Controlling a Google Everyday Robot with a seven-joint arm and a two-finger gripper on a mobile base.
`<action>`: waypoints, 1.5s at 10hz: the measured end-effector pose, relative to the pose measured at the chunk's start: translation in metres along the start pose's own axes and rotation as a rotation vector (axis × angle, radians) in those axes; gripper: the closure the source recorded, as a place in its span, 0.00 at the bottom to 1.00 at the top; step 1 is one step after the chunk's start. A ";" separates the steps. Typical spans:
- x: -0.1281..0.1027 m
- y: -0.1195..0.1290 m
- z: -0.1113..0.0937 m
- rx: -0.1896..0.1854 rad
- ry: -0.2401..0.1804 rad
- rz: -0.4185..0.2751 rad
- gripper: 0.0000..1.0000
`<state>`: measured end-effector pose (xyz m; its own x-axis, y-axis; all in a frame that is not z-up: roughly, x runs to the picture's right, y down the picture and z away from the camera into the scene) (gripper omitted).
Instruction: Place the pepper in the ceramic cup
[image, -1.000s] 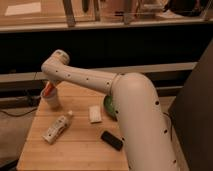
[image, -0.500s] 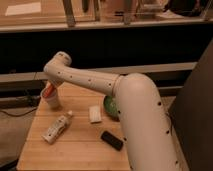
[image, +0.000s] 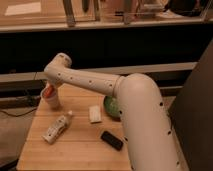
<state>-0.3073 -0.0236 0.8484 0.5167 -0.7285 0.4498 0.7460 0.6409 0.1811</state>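
Note:
The white ceramic cup (image: 52, 101) stands at the far left of the wooden table (image: 75, 150). The orange-red pepper (image: 48, 91) shows at the cup's mouth, sticking up over the rim. My gripper (image: 49, 87) is right above the cup at the pepper, at the end of the white arm (image: 90, 82) that reaches in from the right. The wrist hides most of the gripper. I cannot tell whether the pepper is still held or rests in the cup.
A plastic bottle (image: 57, 126) lies on its side at the front left. A white block (image: 94, 113) lies mid-table. The green bowl (image: 110, 106) is partly behind my arm. A black flat object (image: 111, 140) lies near the front. The table's left edge is close to the cup.
Almost nothing: the wrist has shifted very slightly, and the pepper stays at the cup's mouth.

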 end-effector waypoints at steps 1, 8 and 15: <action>-0.001 -0.001 0.001 0.002 0.000 -0.006 1.00; -0.003 -0.005 0.006 0.001 -0.004 -0.016 0.86; -0.009 -0.005 0.003 0.002 -0.012 -0.013 0.22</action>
<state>-0.3173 -0.0197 0.8462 0.5020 -0.7339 0.4576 0.7516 0.6320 0.1890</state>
